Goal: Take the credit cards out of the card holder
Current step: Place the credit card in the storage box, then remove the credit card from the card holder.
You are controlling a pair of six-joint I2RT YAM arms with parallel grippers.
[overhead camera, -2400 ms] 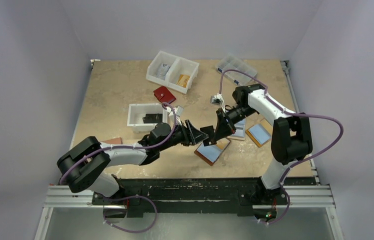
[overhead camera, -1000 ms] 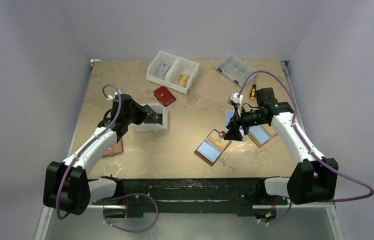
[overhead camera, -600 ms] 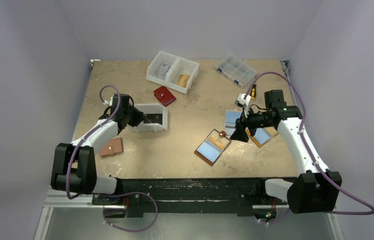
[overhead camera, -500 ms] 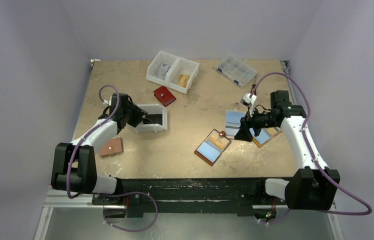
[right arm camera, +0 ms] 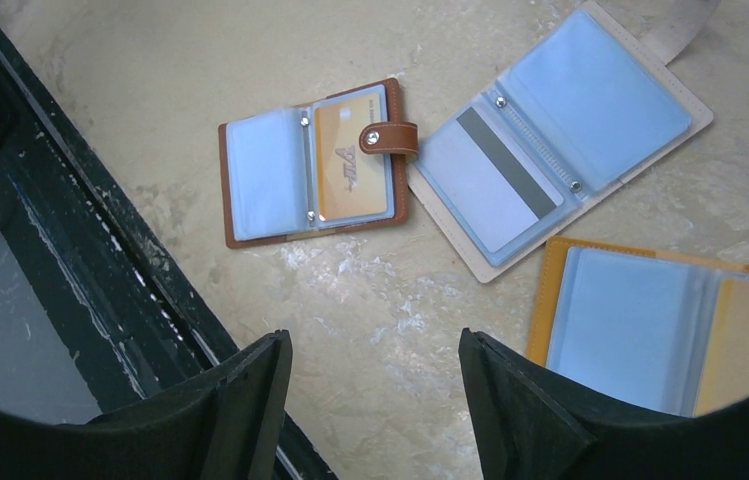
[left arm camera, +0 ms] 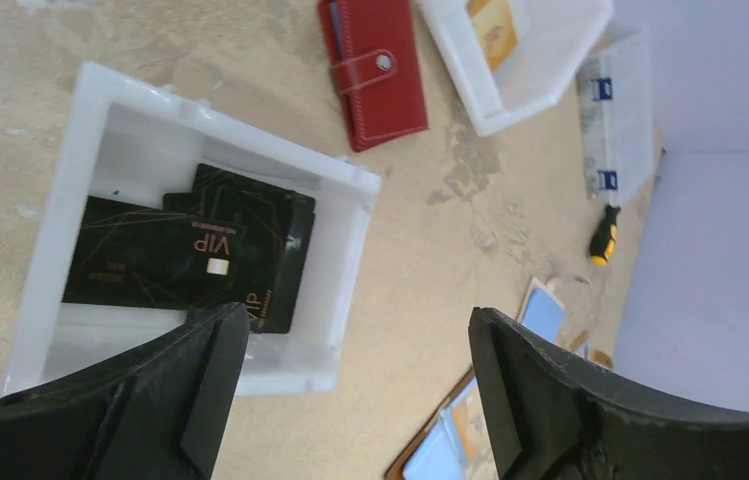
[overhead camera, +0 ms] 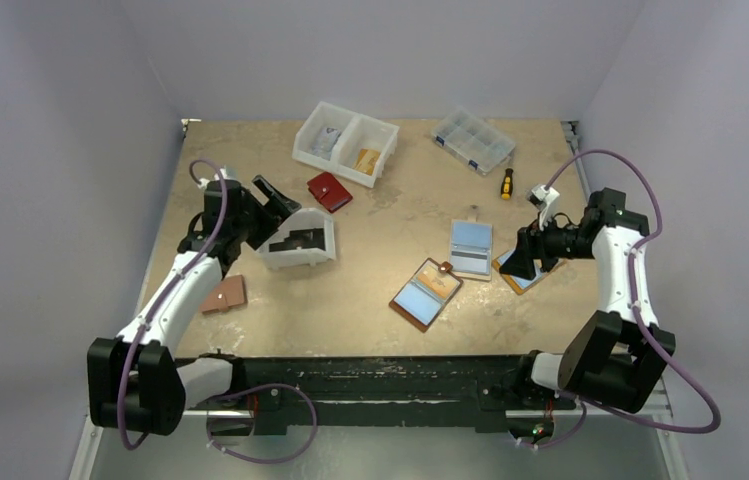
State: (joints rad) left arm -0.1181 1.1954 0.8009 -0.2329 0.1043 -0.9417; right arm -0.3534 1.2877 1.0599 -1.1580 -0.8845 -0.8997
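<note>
Black credit cards (left arm camera: 180, 262) lie in white bin (left arm camera: 348, 265) (left tool (left arm camera: 355, 320) spread above).

A red wallet (overhead camera: 330, 190) lies closed between a white tray (left arm camera: 350, 260) and a two-part bin (overhead camera: 362, 113). A clear organizer (overhead camera: 472, 140) and a screwdriver (overhead camera: 505, 183) sit far right. A pale holder (overhead camera: 471, 248) and an orange holder (right arm camera: 650, 330) lie open; a brown wallet (overhead camera: 223, 295) lies left.
</note>
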